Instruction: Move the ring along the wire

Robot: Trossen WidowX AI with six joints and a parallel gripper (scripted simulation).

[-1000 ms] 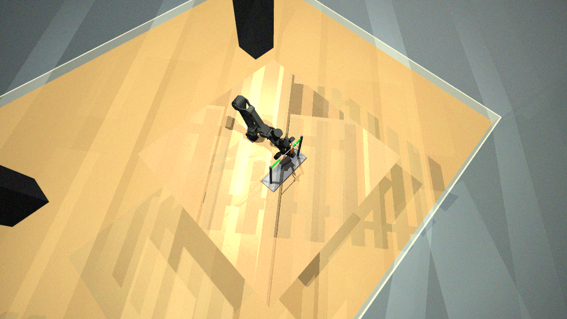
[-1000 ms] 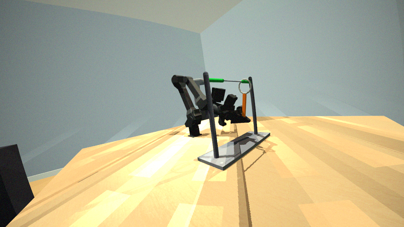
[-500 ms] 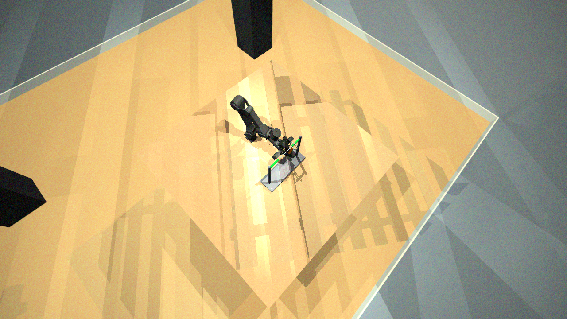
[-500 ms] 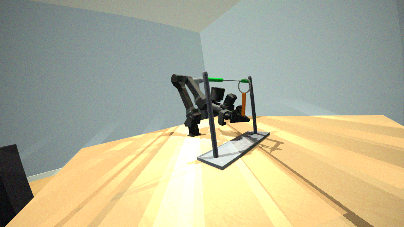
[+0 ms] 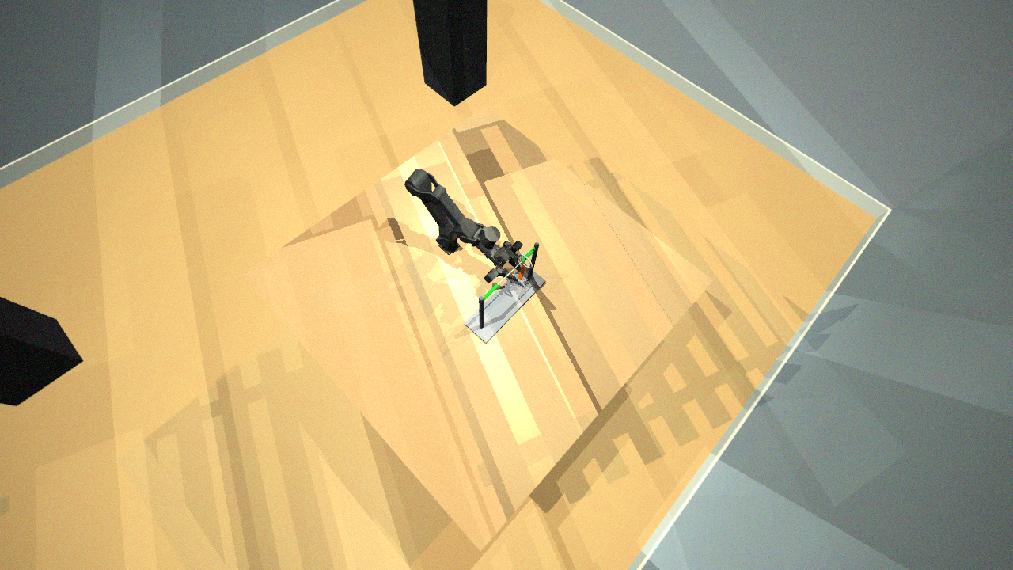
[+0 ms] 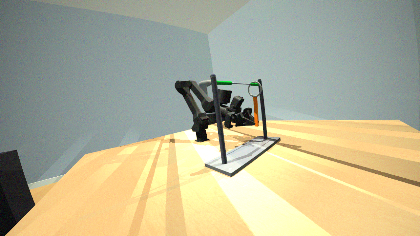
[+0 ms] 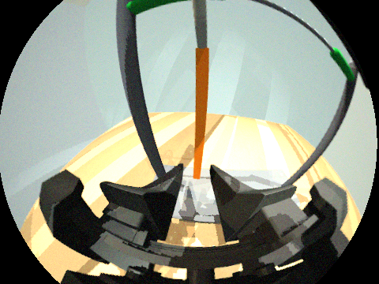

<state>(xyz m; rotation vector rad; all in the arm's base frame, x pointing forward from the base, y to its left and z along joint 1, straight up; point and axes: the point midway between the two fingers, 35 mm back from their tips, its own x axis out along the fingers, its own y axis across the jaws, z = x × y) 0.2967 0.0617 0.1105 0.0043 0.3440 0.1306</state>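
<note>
The grey ring (image 6: 249,89) (image 7: 197,5) hangs on the green part (image 6: 256,84) of the wire beside the far post (image 6: 262,111) (image 7: 134,84). Its orange handle (image 6: 256,110) (image 7: 200,106) (image 5: 521,268) hangs straight down. My gripper (image 7: 196,167) (image 6: 250,116) is open. Its fingertips stand on either side of the handle's lower end, with a gap on each side. The thin grey wire (image 6: 240,83) runs to the other green part (image 6: 223,82) (image 7: 343,63) (image 5: 487,291) at the near post (image 6: 219,123) (image 7: 328,132). Both posts stand on a grey base (image 6: 243,160) (image 5: 492,325).
The arm's base (image 6: 201,133) stands behind the wire stand. A black block (image 5: 451,42) stands at the table's far edge. Another black block (image 5: 28,351) (image 6: 11,182) stands at the left edge. A pale rim (image 5: 779,361) borders the wooden floor.
</note>
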